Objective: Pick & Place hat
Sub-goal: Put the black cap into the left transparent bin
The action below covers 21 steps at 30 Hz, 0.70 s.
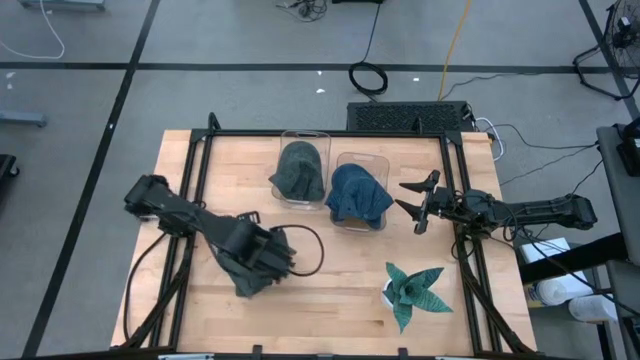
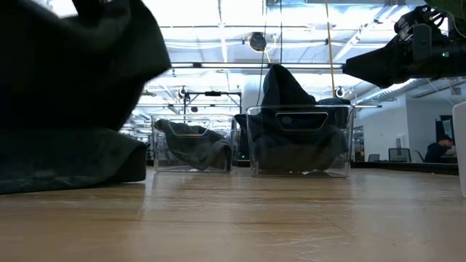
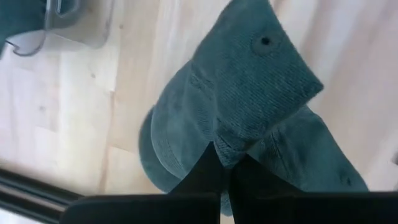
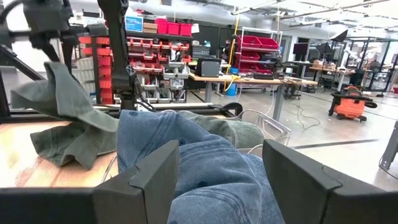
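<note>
My left gripper (image 1: 258, 258) (image 3: 227, 171) is over the near-left part of the table, shut on a dark grey-green hat (image 1: 245, 275) (image 3: 249, 106) (image 2: 73, 109). Two clear bins stand at the table's far middle. The left bin (image 1: 305, 140) (image 2: 193, 142) holds a grey-green hat (image 1: 300, 170). The right bin (image 1: 362, 160) (image 2: 302, 138) holds a blue denim hat (image 1: 358, 195) (image 4: 205, 168). My right gripper (image 1: 420, 205) (image 4: 221, 180) hovers open just right of the blue hat, pointing toward it without touching. My left gripper pinches a raised fold of the hat's crown (image 3: 233, 146) between its two fingers, coming from above and pointing down. The crown stands up in the hold. The hat's lower part (image 2: 73, 171) lies on the table.
A green paper-like plant ornament (image 1: 415, 290) sits near the table's near right corner. A black cable loop (image 1: 305, 250) lies beside my left gripper. Black frame rails (image 1: 195, 170) run along the table's left, right and far sides. Bare wood shows in the near middle.
</note>
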Each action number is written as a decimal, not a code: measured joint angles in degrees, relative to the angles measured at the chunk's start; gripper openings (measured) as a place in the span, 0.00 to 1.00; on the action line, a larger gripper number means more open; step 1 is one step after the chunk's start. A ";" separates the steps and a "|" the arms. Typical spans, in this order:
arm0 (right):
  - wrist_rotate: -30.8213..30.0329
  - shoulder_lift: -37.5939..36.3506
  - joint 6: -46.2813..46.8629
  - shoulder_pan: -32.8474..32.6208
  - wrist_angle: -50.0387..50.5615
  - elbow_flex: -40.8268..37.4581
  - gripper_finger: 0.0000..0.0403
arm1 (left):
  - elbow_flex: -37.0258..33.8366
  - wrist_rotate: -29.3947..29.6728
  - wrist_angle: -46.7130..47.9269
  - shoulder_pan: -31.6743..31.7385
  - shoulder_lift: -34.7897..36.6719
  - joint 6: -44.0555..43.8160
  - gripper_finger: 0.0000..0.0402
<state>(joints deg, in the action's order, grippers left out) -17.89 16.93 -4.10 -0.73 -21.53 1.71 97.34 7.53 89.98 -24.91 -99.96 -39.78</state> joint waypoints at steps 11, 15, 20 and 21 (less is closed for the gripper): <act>0.00 0.02 0.00 -0.02 -0.01 0.00 0.55 | 0.09 -6.07 0.09 -2.00 11.53 4.12 0.01; 0.00 0.02 0.00 -0.01 -0.01 -0.01 0.55 | 0.07 -6.65 0.08 -2.49 14.47 5.67 0.01; 0.00 0.02 0.00 0.00 -0.03 -0.01 0.55 | 0.07 -4.50 0.06 -3.17 17.21 10.25 0.01; 0.00 0.02 0.00 -0.01 -0.01 0.01 0.55 | 0.07 -3.78 0.05 -3.36 17.66 11.37 0.01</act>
<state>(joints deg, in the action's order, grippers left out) -17.89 16.95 -4.10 -0.74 -21.54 1.72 97.41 3.75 90.03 -28.27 -82.30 -28.41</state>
